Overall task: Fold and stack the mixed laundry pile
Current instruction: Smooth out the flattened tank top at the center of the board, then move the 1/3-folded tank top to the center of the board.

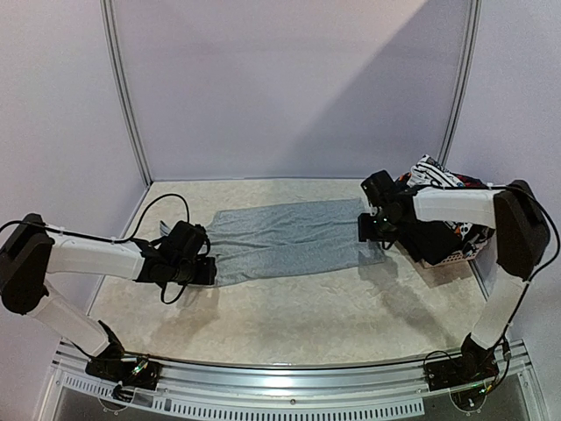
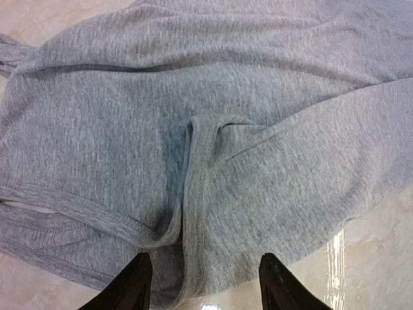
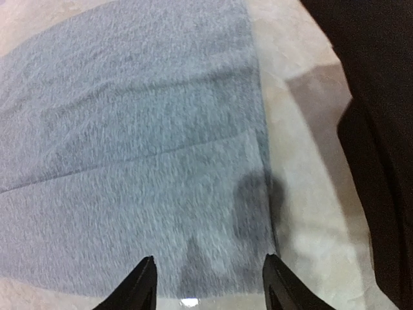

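Left pincer (image 2: 204,259) gapes over a light grey shirt (image 2: 258,97).

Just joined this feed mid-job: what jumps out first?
The grey shirt lies spread flat across the middle of the table, the left gripper at its left end and the right gripper at its right, both with jaws open. The rest of the laundry pile is heaped in the far right corner.

Top cam sitting high behind the arm bases (image 1: 123,368), looking down and forward across the whole table (image 1: 289,324). Both wrist cams pointing steeply down, close over the light grey shirt (image 1: 289,239), own fingertips (image 2: 139,284) framing each bottom edge. All three views sharing that grey cloth.
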Tool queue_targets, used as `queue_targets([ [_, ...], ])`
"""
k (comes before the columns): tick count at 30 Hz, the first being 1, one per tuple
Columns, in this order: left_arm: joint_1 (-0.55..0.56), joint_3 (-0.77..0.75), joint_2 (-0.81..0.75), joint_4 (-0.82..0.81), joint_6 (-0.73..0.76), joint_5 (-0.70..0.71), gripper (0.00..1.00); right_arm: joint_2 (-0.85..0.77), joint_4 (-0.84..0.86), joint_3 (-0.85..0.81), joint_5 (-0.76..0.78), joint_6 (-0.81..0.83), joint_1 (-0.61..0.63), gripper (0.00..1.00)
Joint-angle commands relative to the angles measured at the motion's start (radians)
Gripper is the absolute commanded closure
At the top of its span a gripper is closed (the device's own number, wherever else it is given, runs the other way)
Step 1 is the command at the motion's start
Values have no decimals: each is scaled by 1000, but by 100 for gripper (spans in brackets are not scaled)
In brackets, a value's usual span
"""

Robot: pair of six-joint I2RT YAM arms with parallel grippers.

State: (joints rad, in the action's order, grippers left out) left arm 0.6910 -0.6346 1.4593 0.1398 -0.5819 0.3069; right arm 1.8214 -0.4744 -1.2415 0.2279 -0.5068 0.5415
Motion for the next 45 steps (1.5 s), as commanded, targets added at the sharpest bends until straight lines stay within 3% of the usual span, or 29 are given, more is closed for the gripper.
queue_targets([
  [1,8,41,-40,33,-39,-11,41,-133,40,183,24,-47,-3,40],
  [6,8,64,-19,23,-36,8,37,-178,87,305,9,-75,-51,38],
  [12,8,80,18,2,-43,25,32,-136,149,303,-38,-68,-66,41],
  [20,5,94,48,-27,-42,59,32,8,177,230,-69,-65,-72,55],
  [23,5,98,65,-56,-35,51,40,36,178,227,-86,-67,-73,68],
  [25,4,100,78,-81,-29,38,51,36,177,232,-93,-70,-72,79],
  [28,4,98,85,-91,-15,29,81,16,162,247,-98,-72,-72,98],
  [30,3,96,64,-60,-12,43,99,-14,153,268,-101,-76,-70,100],
  [37,5,98,-114,144,-28,69,100,-169,31,349,-35,-111,11,100],
  [45,19,58,-156,326,-104,68,100,-390,-55,511,31,-207,68,100],
])
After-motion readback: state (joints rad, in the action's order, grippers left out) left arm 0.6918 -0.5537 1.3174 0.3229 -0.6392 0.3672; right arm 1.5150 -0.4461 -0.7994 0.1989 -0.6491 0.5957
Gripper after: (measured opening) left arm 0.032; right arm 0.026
